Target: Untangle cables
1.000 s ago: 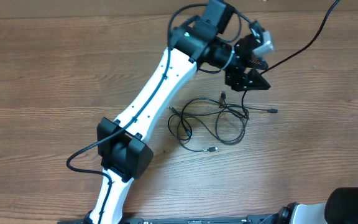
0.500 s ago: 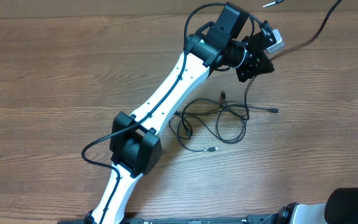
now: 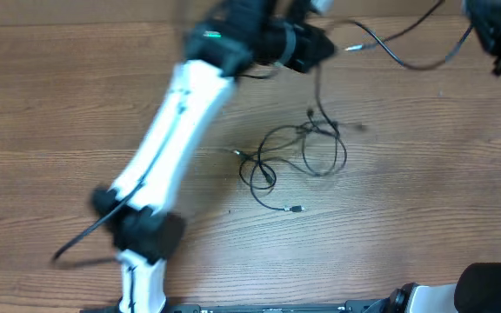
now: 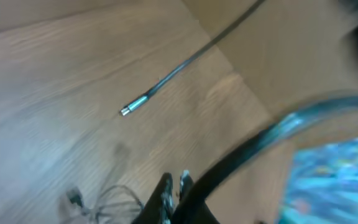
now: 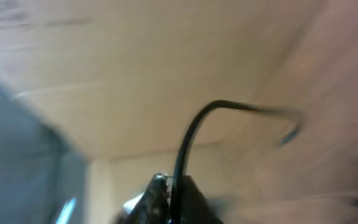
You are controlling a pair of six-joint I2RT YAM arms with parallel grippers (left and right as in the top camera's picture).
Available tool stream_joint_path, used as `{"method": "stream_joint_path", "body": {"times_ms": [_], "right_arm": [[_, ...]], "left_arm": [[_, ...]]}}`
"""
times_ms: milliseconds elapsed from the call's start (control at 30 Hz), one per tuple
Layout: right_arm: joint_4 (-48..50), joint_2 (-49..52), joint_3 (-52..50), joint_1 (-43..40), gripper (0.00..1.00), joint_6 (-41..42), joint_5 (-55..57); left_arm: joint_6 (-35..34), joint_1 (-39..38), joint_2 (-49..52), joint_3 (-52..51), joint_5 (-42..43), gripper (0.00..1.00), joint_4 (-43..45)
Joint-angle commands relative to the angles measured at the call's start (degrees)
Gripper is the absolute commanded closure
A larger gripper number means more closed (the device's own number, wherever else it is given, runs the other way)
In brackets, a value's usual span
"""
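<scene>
The cables [image 3: 294,161] lie as a loose black tangle mid-table, with small plugs at their ends. One strand [image 3: 317,91] rises from the tangle to my left gripper [image 3: 313,45], which is blurred at the back and shut on it. In the left wrist view the left gripper [image 4: 174,185] has its jaws together above the tangle [image 4: 98,199]. The same strand runs on to my right gripper [image 3: 487,35] at the back right corner, its silvery-tipped end hanging free. The right gripper [image 5: 169,186] is shut on that cable [image 5: 188,140].
The white left arm [image 3: 177,122] stretches diagonally across the left half of the wooden table [image 3: 424,217], its elbow [image 3: 133,226] near the front. A grey-white rounded object [image 3: 494,287] sits at the front right corner.
The left gripper closed, then swung up and left with a strand, pulling the tangle tighter toward the back. The whole left arm shifted left. The same strand now stretches across the back.
</scene>
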Motion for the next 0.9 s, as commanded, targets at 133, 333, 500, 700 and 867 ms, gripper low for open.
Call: {"method": "stream_joint_path", "body": {"times_ms": [133, 333, 500, 700, 867], "right_arm": [[-18.3, -0.3, 0.5, 5.4, 0.53, -32.8, 19.2], [-26.8, -0.3, 0.4, 11.0, 0.22, -38.1, 24.2], [-31.5, -0.3, 0.4, 18.8, 0.23, -43.6, 25.0], [-35.3, -0.1, -2.6, 30.8, 0.17, -57.3, 22.4], [-29.2, 0.0, -10.9, 37.4, 0.17, -65.3, 17.3]], "left_arm": [[-7.6, 7.9, -15.5, 2.4, 2.9, 0.96, -6.6], [-9.5, 14.3, -20.4, 2.4, 3.3, 0.96, -4.5], [-10.2, 17.1, -20.0, 2.4, 3.3, 0.96, -6.1], [-10.2, 19.8, -19.4, 2.4, 5.5, 0.96, -6.5], [-10.2, 21.5, -19.4, 2.4, 9.4, 0.96, -6.6]]}}
